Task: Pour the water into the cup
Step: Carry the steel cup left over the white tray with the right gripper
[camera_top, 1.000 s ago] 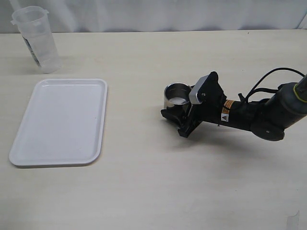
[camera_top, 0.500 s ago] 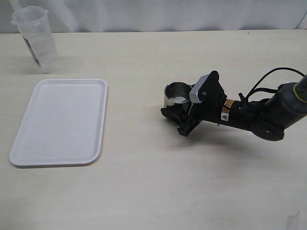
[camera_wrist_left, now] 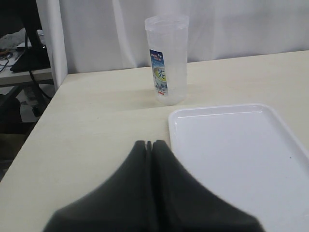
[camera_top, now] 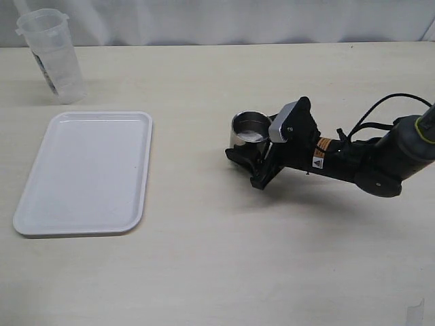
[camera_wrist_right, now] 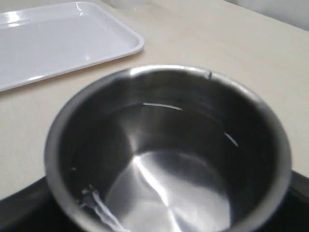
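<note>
**A:** Obs.: right claw (camera_top: 245,168) is pinching the short, handleless, brushed stainless-steel cup (camera_top: 250,129), right of centre in the frame. In the wrist view its black fingers flank the cup wall. The grip looks low, near the base.

**B:** Water?

**A:** There is a shiny patch in the cup's bottom, probably the water (camera_wrist_right: 169,193), a small amount. I cannot tell what is in the tall translucent plastic beaker (camera_top: 51,54), upper left of frame.

**B:** Left claw?

**A:** Left claw (camera_wrist_left: 149,145) is pressed together and holds nothing. It hangs above the pale tabletop (camera_top: 204,272). The flat white rectangular plastic tray (camera_top: 88,170) and the beaker are ahead of it.

**B:** Risks?

**A:** My judgement only.
1. The steel is smooth and round and the pinch is low, so the cup may swivel or slip out once tilted.
2. Cup and beaker stand well apart. Carrying open liquid that far invites slopping.
3. The beaker looks tall and light, and a nudge at its rim could topple it.
4. A quick tilt could send the stream onto the tabletop.
</note>
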Robot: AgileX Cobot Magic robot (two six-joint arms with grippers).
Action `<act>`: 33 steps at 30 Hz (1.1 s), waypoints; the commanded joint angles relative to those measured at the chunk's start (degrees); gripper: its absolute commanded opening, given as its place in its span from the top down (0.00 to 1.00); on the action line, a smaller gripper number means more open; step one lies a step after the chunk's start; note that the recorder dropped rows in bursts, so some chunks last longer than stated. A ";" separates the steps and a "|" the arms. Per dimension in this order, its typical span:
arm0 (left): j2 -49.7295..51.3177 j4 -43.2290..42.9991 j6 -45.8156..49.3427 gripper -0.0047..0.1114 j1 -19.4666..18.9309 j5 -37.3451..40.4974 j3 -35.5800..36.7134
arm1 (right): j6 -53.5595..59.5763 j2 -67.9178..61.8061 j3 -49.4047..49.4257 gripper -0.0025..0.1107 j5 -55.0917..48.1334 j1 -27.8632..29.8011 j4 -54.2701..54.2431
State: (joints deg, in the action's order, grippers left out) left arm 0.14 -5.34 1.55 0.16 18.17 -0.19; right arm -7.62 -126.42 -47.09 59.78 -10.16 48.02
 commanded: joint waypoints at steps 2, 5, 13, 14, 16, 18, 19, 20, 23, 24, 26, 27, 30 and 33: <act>-0.14 0.04 -0.08 0.96 0.42 -0.22 0.19 | -2.90 0.34 -2.55 0.94 2.70 -0.01 2.29; -0.14 0.04 -0.08 0.96 0.42 -0.22 0.19 | -6.15 0.59 -3.43 0.94 2.70 -0.01 2.65; -0.14 0.04 -0.08 0.96 0.42 -0.22 0.19 | -11.17 0.57 -6.31 0.94 2.65 -0.46 5.18; -0.14 0.04 -0.08 0.96 0.42 -0.22 0.19 | -11.32 0.57 -6.91 0.94 1.93 -0.94 5.18; -0.14 0.04 -0.08 0.96 0.42 -0.22 0.19 | -12.23 0.57 -7.96 0.94 0.08 -2.20 5.45; -0.14 0.04 -0.08 0.96 0.42 -0.22 0.19 | -12.77 0.57 -9.40 0.94 -2.36 -3.99 5.45; -0.14 0.04 -0.08 0.96 0.42 -0.22 0.19 | -12.84 0.57 -10.12 0.94 -3.25 -4.73 5.45; -0.14 0.04 -0.08 0.96 0.42 -0.22 0.19 | -13.17 0.57 -10.84 0.94 -3.85 -5.85 5.45; -0.14 -0.06 -0.08 0.96 0.42 -0.22 0.19 | -15.43 0.57 -13.12 0.94 -5.13 -8.34 5.45; -0.14 -0.06 -0.08 0.96 0.42 -0.22 0.19 | -16.59 0.57 -13.82 0.94 -5.67 -8.98 5.45; -0.14 -0.06 -0.08 0.96 0.42 -0.22 0.19 | -18.19 0.57 -15.46 0.94 -6.72 -10.76 5.45; -0.14 -0.06 -0.08 0.96 0.42 -0.22 0.19 | -18.38 0.57 -16.07 0.94 -7.15 -11.59 5.45; -0.14 -0.06 -0.08 0.96 0.42 -0.22 0.19 | -19.49 0.57 -18.57 0.94 -10.26 -14.17 5.57; -0.14 -0.06 -0.08 0.96 0.42 -0.22 0.19 | -20.63 0.57 -21.42 0.94 -14.52 -16.96 5.57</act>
State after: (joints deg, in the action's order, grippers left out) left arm 0.14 -5.44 1.55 0.16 18.17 -0.19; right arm -26.91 -126.51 -66.21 47.11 -25.05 53.79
